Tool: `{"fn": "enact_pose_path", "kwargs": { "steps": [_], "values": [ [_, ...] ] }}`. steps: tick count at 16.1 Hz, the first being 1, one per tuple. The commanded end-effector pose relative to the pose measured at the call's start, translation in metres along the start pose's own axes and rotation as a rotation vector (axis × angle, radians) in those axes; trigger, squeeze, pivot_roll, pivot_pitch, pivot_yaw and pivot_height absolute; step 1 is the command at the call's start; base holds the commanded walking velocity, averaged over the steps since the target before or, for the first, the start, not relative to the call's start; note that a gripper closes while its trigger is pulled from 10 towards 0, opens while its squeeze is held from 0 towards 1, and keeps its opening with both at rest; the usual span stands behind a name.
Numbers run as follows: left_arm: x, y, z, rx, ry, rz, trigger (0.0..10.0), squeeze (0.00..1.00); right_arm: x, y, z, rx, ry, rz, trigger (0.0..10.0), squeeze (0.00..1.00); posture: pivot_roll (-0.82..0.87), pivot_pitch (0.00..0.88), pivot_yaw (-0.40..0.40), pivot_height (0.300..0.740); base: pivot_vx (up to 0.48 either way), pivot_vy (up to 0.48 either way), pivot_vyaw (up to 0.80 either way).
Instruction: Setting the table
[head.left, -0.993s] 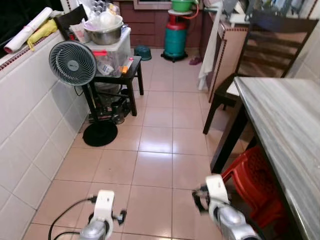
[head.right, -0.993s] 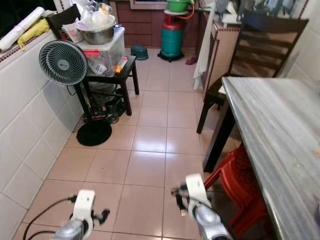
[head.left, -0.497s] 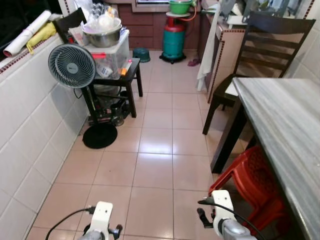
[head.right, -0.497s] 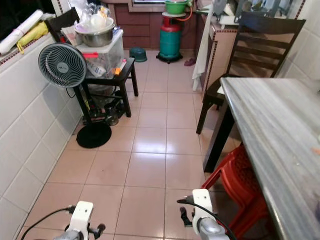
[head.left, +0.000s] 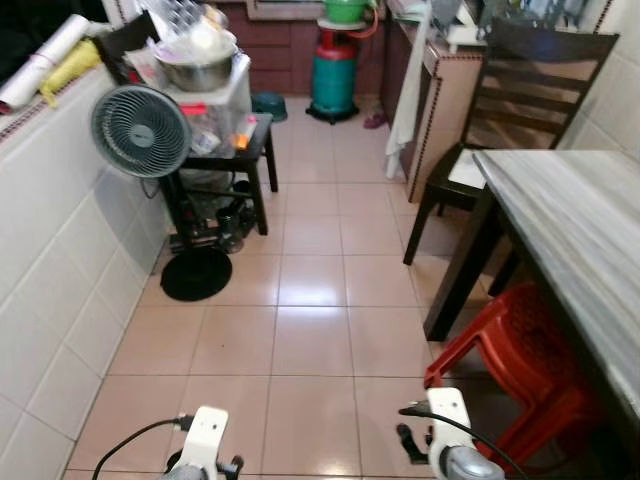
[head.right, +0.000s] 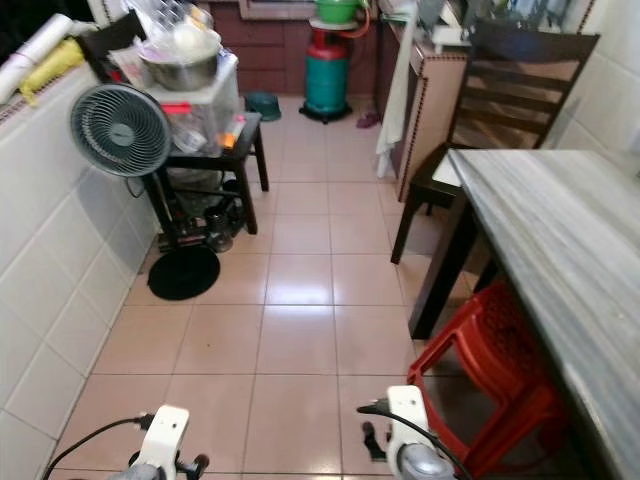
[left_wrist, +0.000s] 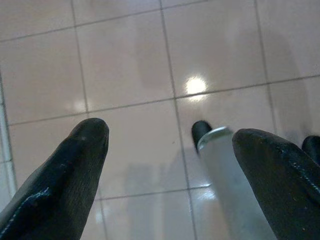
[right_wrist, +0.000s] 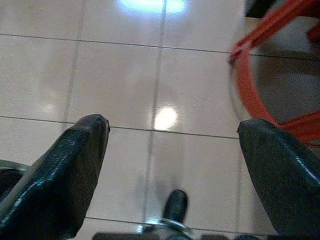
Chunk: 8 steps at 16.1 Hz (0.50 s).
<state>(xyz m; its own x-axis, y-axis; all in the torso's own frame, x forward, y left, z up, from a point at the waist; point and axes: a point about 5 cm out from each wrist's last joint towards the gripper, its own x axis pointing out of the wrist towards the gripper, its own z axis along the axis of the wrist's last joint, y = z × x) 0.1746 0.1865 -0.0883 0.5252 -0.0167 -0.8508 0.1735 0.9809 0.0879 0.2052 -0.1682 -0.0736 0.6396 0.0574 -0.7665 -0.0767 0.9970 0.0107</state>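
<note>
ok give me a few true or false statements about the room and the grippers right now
1. A red plastic stool sits partly under the grey table. True.
2. The fan stands on the table. False: it stands on the floor by the tiled wall.
3. The left gripper is open, holding nothing. True.
4. The right gripper is shut on a plate. False: it is open over bare floor tiles.
5. A dark wooden chair stands at the table's far end. True.
</note>
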Motion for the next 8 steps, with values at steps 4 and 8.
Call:
{"fn": "enact_pose_path", "kwargs": {
  "steps": [4,8],
  "values": [
    [-0.002,0.007,-0.010,0.028,0.039,0.020,10.0,0.00,-0.001,0.000,-0.006,-0.012,0.021,0.006,10.0,0.00,-0.01,0.000,0.032,0.740,0.000,0.346,0.00],
    [-0.004,0.014,-0.015,0.043,0.059,0.033,10.0,0.00,-0.001,0.001,-0.008,-0.012,0.023,0.013,10.0,0.00,-0.02,0.000,0.041,0.740,0.000,0.450,0.53]
  ]
}}
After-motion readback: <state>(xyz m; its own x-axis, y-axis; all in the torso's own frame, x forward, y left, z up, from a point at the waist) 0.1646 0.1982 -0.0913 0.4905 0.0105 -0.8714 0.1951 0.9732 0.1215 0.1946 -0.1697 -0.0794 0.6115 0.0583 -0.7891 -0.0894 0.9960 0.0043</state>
